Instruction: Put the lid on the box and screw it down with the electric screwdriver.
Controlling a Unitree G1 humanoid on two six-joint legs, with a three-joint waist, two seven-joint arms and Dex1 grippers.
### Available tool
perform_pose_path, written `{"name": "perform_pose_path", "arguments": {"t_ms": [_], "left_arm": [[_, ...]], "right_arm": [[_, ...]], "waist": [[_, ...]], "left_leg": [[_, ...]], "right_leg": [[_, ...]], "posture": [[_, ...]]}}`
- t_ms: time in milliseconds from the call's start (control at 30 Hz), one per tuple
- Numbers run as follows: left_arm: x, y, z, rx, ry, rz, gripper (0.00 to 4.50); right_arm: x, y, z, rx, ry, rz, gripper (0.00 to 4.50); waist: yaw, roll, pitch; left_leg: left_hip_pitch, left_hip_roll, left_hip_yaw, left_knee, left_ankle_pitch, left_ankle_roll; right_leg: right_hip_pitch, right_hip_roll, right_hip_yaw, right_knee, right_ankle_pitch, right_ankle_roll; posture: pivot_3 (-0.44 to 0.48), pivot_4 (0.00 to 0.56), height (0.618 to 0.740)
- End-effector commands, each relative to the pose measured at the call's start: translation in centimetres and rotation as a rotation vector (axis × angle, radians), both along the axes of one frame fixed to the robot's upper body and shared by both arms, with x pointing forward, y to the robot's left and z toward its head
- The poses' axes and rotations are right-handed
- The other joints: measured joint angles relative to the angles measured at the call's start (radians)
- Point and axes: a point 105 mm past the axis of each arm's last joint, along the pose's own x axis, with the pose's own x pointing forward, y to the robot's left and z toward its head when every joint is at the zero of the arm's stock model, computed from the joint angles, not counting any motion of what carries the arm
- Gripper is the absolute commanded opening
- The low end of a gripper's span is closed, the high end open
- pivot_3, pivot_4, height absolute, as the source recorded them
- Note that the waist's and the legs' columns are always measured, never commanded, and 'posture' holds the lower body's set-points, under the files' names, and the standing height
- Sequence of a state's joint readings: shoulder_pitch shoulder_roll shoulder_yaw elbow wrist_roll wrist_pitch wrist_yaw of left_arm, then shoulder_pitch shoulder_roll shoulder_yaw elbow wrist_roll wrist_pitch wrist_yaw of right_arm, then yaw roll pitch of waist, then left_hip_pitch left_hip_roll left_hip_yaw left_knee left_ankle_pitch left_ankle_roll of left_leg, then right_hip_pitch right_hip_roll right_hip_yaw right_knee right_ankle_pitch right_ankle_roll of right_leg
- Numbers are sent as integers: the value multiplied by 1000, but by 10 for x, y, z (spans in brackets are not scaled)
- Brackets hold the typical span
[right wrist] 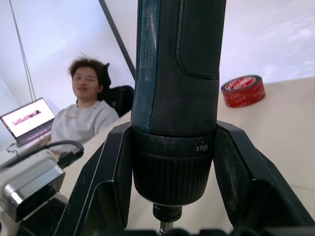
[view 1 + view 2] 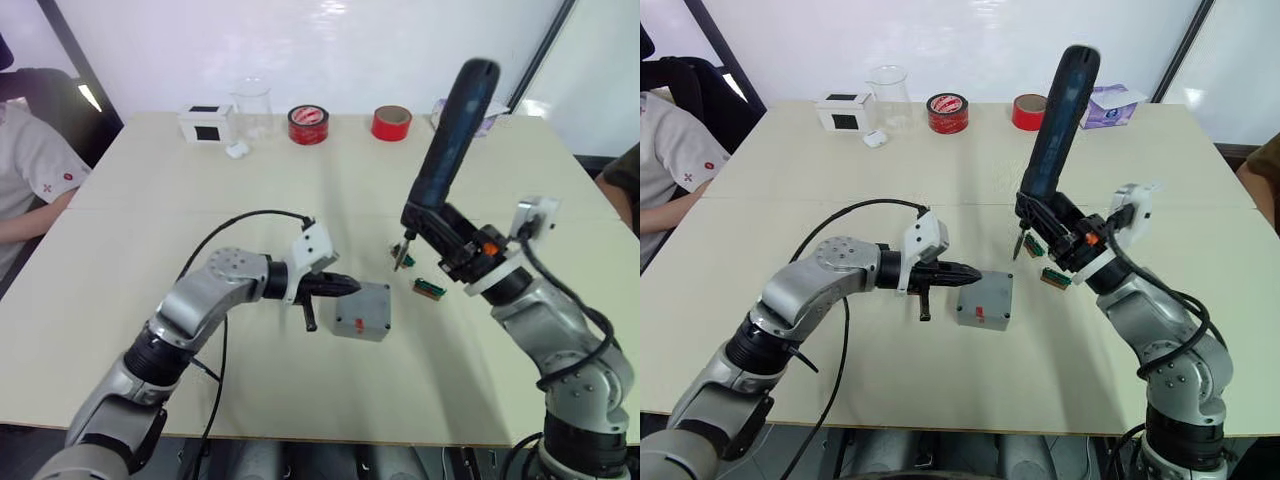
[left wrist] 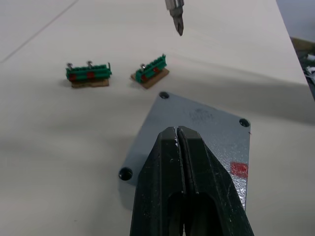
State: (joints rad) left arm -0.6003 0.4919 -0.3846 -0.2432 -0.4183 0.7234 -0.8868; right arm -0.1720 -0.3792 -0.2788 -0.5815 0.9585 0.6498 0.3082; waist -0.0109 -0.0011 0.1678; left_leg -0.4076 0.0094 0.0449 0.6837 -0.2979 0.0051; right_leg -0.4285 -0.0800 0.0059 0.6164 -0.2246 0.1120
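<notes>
Grey lid hides the box under the shut, empty left gripper; right gripper clamps the electric screwdriver.

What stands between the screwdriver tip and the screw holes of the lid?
Nothing visible. The electric screwdriver hangs tip-down beyond the lid; two green parts lie aside. The left gripper is at the lid's near left edge, pointing over it.

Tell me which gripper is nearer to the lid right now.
Left. The left gripper, fingers shut, is at the lid's near edge, pointing over it. The right gripper holds the electric screwdriver upright, off to the lid's far right side, the bit above the table beside it.
</notes>
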Motion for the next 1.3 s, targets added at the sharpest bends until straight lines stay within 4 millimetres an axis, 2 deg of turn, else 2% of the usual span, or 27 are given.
{"name": "perform_pose_path", "arguments": {"t_ms": [33,167,367,667,933,1100,1300], "left_arm": [[-3,2,-6,29,-15,-27,0],[-2,5,-8,27,-5,-25,0],[-2,5,-9,31,-3,-27,0],[-4,1,-9,32,-3,-34,0],[-4,3,-11,37,-2,-35,0],[-4,4,-11,38,-3,-31,0],[-8,-2,-11,32,-4,-42,0]], "right_arm": [[-7,9,11,-12,-90,20,1826],[-4,15,-7,-38,-65,5,1826],[-2,8,-20,-54,-61,-42,1826],[2,-1,-25,-60,-71,-93,1826],[4,5,-32,-36,-55,-99,1826],[2,8,-29,19,-53,-95,1826],[4,-6,-9,52,-106,-148,1826]], "waist": [[0,0,0],[1,0,0],[1,0,0],[1,0,0],[1,0,0],[0,0,0],[0,0,0]], "left_leg": [[0,0,0,0,0,0],[0,0,0,0,0,0],[0,0,0,0,0,0],[0,0,0,0,0,0],[0,0,0,0,0,0],[1,0,0,0,0,0],[1,0,0,0,0,0]], "right_leg": [[0,0,0,0,0,0],[0,0,0,0,0,0],[0,0,0,0,0,0],[0,0,0,0,0,0],[0,0,0,0,0,0],[0,0,0,1,0,0],[0,0,0,1,0,0]], "posture": [[0,150,740],[0,150,740],[0,150,740],[0,150,740],[0,150,740],[0,150,740],[0,150,740]]}}
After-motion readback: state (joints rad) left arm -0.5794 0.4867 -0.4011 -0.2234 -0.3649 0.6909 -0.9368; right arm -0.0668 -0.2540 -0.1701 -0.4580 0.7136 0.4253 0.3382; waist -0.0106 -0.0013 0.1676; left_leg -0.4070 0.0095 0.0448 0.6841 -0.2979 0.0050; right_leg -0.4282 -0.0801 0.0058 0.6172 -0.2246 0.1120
